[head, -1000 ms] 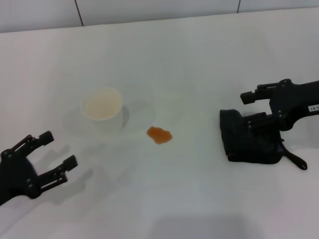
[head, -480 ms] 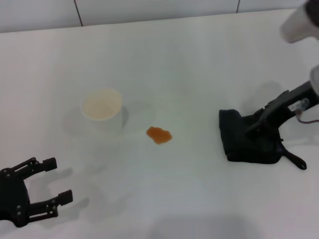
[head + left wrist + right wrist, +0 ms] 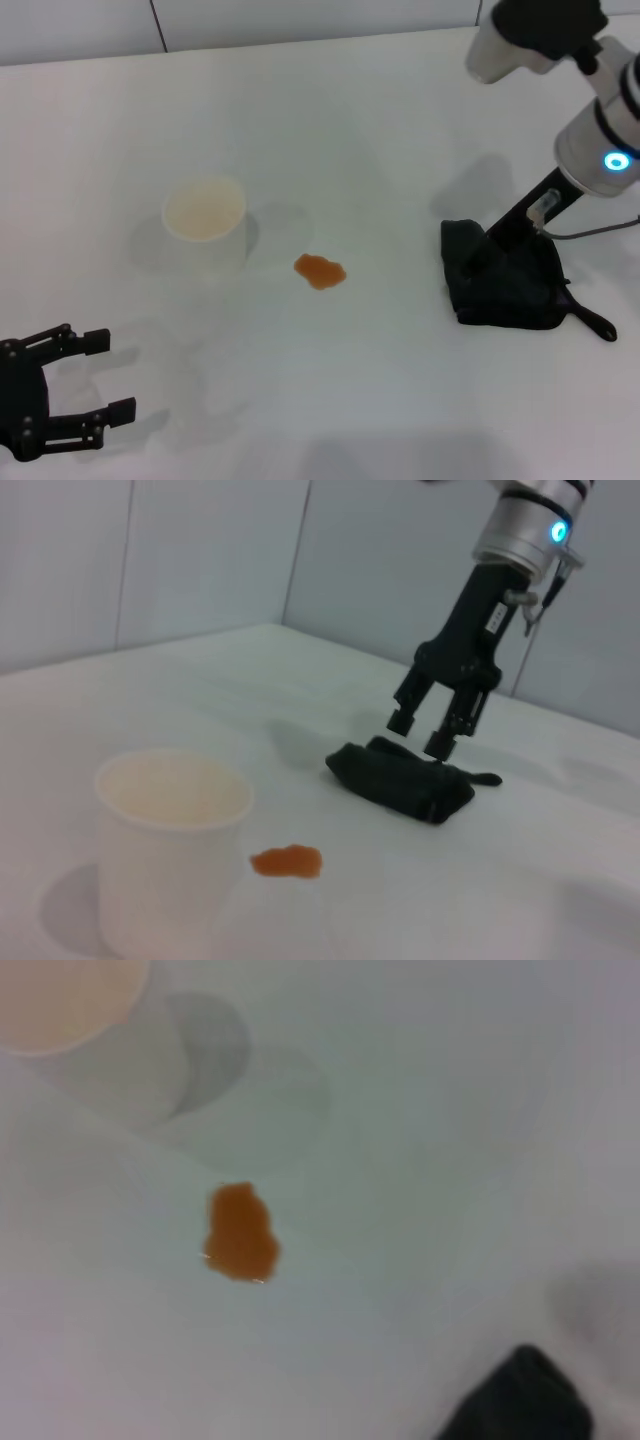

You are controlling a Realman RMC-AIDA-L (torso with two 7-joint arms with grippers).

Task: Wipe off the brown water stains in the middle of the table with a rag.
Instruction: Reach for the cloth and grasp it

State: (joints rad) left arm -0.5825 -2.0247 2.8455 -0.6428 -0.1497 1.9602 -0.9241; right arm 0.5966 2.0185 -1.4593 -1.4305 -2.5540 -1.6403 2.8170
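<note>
Right gripper (image 3: 432, 734): jaws spread, the two fingertips poised just above the top of the rag (image 3: 402, 781), one tip apparently touching the cloth (contact cannot be confirmed), nothing yet pinched. The rag lies crumpled on the robot's right side of the table (image 3: 380, 120), well apart from the brown water stain (image 3: 319, 270), with its thin loop strap (image 3: 592, 321) trailing toward the near edge. Judged from its slumped folds, the cloth is soft, light and limp; it will likely sag and deform when lifted, so a hold on the thick middle of the bundle looks safer than one on the strap or a thin edge.

Left gripper (image 3: 88, 380): jaws spread, empty, parked low at the near left corner.

White cup (image 3: 205, 222): upright, just beside the stain on the robot's left. Its inside looks pale, and whether any liquid remains cannot be told. It appears light and easily tipped during wiping.
</note>
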